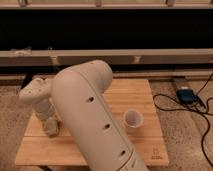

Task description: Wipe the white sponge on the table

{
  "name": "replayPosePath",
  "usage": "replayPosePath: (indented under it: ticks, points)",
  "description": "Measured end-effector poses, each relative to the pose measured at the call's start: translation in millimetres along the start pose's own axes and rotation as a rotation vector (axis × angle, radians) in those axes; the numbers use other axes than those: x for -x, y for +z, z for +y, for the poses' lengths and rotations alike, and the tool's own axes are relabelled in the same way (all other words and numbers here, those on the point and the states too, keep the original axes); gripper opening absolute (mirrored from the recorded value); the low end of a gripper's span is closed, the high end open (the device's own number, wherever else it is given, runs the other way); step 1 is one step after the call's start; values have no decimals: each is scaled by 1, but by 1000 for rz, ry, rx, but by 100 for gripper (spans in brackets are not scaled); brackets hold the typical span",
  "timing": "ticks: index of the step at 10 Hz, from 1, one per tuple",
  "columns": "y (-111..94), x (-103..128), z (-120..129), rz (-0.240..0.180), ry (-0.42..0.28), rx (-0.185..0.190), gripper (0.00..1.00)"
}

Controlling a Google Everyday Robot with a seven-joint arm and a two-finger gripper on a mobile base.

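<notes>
My gripper [50, 128] points down onto the left part of the wooden table [130, 95], below the rounded wrist [35, 93]. It is shut, with its tip at the tabletop. The white sponge does not show apart from the gripper tip, so I cannot tell whether it is in the grip. My thick white arm [92, 115] runs from the bottom middle up and over to the left and hides the table's middle left.
A small white cup [133, 119] stands upright on the table, right of the arm. On the floor at the right lie a blue device [186, 95] and black cables [200, 112]. A dark wall with a rail runs behind the table.
</notes>
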Motion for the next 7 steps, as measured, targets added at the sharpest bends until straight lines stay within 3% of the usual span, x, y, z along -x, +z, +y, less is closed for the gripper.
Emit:
replayPosePath:
  ticks: [4, 7]
  points:
    - [-13, 18, 22, -86, -58, -3, 0]
    - [-19, 10, 68, -122, -172, -15, 0]
